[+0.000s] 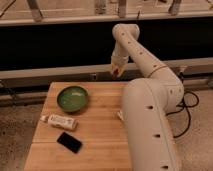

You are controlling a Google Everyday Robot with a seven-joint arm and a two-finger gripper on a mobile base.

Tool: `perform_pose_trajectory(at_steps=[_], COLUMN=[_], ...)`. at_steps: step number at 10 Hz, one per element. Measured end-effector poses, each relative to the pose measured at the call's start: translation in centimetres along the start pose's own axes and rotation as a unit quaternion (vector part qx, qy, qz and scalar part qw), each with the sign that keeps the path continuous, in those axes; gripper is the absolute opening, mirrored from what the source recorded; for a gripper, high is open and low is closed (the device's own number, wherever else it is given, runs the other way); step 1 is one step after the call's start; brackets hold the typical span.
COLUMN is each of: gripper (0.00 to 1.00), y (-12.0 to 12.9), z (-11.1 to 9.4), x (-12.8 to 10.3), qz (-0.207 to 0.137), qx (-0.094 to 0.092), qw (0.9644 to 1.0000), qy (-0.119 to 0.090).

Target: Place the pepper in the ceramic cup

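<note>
My gripper (116, 72) hangs above the far edge of the wooden table (95, 135), right of the middle, in front of the dark wall. A small dark-red bit, the pepper (118, 74), shows at its tip, held in the air. The ceramic cup is not plainly in view. A small pale sliver (119, 115) peeks out at the edge of my arm's big white body (147, 125), and I cannot tell what it is. The arm covers the right part of the table.
A wide green bowl (72, 98) stands at the back left of the table. A white tube (60, 121) lies in front of it and a black phone (69, 142) nearer the front. Cables (192, 107) lie on the floor to the right.
</note>
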Motion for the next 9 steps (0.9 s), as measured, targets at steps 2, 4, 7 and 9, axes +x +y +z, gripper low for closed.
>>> perform_pose_trajectory(at_steps=[2,4,7,9], gripper=[0.05,0.05,0.13,0.06], y=[0.9,1.0,1.9,2.6], z=[1.3,1.1,0.6,0.6], x=[-0.2,-0.4,-0.6,-0.6], qz=[0.001,-0.001,0.006,0.01], qx=[0.002,0.002,0.001,0.0], qw=[1.0,1.0,1.0,0.9999], qy=[0.003,0.003,0.007,0.011])
